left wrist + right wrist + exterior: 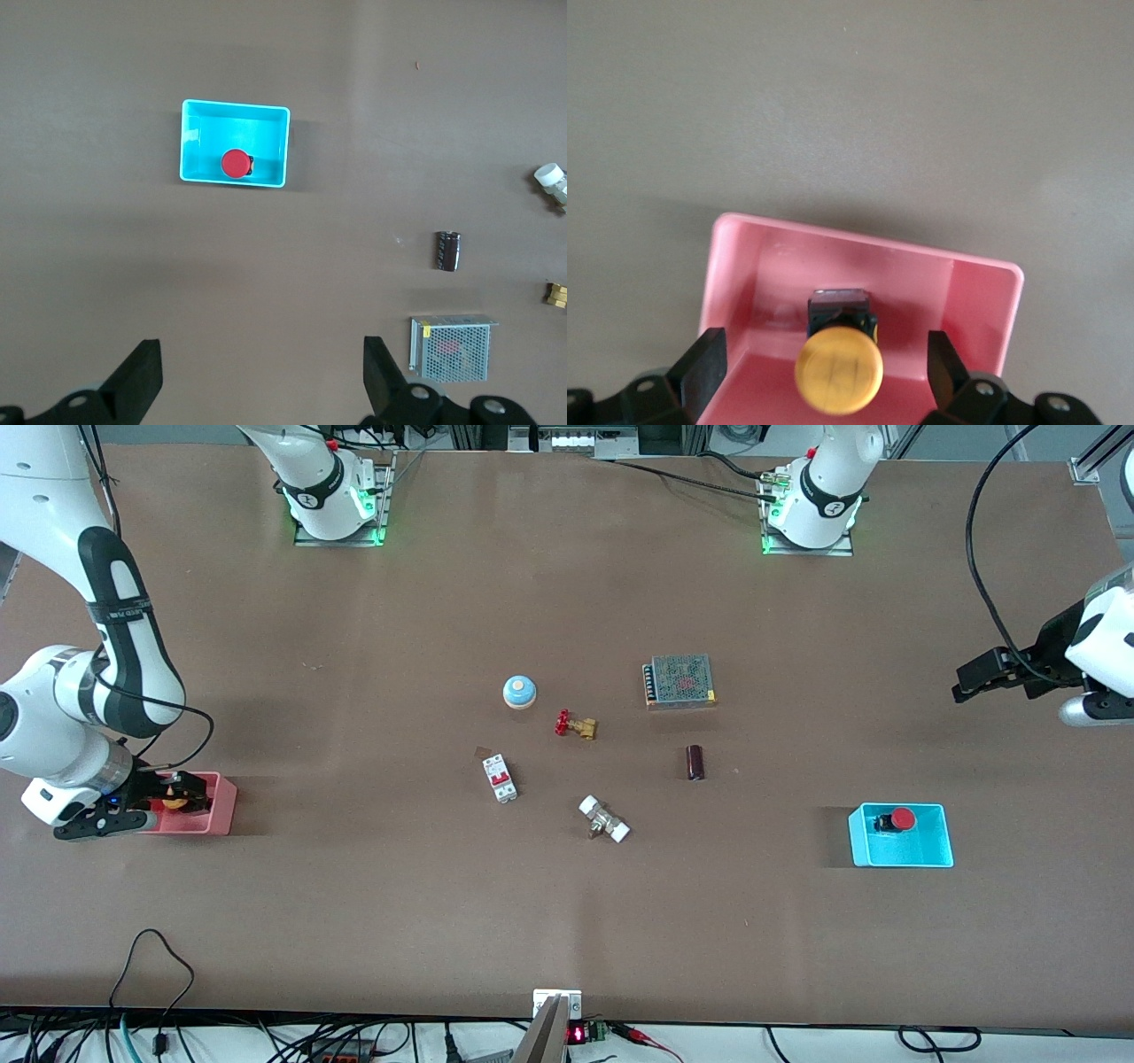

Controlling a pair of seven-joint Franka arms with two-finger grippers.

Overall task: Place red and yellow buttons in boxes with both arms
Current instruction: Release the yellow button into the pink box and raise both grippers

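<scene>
Front view: the red button (900,818) lies in the cyan box (939,857) toward the left arm's end of the bench (354,921). The yellow button (174,803) sits in the pink box (221,815) at the right arm's end, with the right gripper (177,793) low over that box. The left gripper (970,682) hangs over bare bench near its own end, well apart from the cyan box. Loose parts lie mid-bench, well clear of both boxes. The brown surface looks flat and matte.

Left wrist view: left gripper fingers (140,381) spread wide, nothing between them. Red button (236,164) rests upright inside the cyan box (190,142).

Right wrist view: right gripper (824,363) fingers spread either side of the yellow button (838,370), not touching it; the button lies in the pink box (735,266).

Judgement: both buttons appear small, light and rigid. The smooth round cap is likely slippery; the squarer black body is the sounder place to take hold. The thin box walls would probably shift if knocked.
</scene>
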